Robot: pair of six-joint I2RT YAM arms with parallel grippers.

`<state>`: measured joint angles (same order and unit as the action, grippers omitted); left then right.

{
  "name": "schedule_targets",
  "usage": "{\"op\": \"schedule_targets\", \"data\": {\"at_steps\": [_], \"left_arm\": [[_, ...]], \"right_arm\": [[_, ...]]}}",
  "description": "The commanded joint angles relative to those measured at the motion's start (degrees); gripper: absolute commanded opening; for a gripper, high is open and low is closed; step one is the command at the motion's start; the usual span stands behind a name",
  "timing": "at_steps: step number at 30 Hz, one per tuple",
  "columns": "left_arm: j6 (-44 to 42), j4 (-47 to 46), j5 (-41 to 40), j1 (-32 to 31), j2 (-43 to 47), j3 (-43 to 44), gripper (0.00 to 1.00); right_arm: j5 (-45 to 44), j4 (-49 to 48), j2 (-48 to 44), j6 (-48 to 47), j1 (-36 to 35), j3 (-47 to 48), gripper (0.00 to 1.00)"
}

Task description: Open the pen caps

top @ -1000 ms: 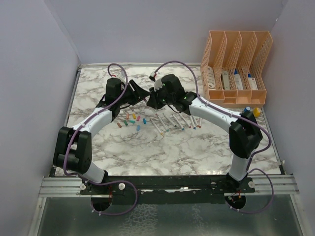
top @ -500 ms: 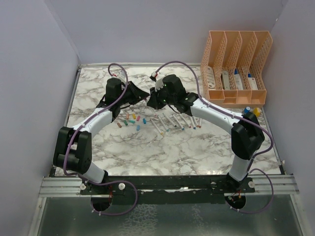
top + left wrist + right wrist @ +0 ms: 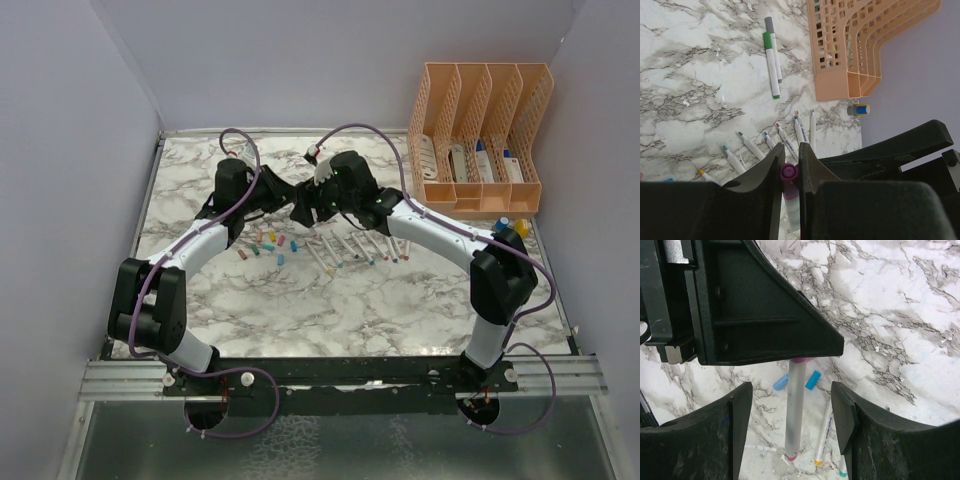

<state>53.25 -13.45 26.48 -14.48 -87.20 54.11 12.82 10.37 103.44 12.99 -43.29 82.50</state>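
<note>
Uncapping: my left end effector [image 3: 789, 162] pinches magenta cap [image 3: 788, 173]; right end effector [image 3: 791, 392] spread, 9 and 3 o'clock of barrel [image 3: 796, 420]; next clamp, pull

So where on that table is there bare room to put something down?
The widest bare marble lies at the near side, between the arm bases and the row of pens. Crowded: mid-table, with loose caps, pens, and the left fingers and right fingers poised above; the peach organiser fills the far right corner.
</note>
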Motion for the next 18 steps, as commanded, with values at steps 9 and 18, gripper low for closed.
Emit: {"op": "schedule_targets", "data": {"at_steps": [9,18], "left_arm": [[-0.04,-0.29,0.47,-1.55,2.22,2.82,0.0],[0.18,-0.35,0.31,-1.79,2.11,3.85,0.0]], "right_arm": [[2.38,0.31,2.83,0.16,-0.45,4.65,0.5],[2.33,0.44,3.58,0.22,-0.45,4.96,0.3]]}}
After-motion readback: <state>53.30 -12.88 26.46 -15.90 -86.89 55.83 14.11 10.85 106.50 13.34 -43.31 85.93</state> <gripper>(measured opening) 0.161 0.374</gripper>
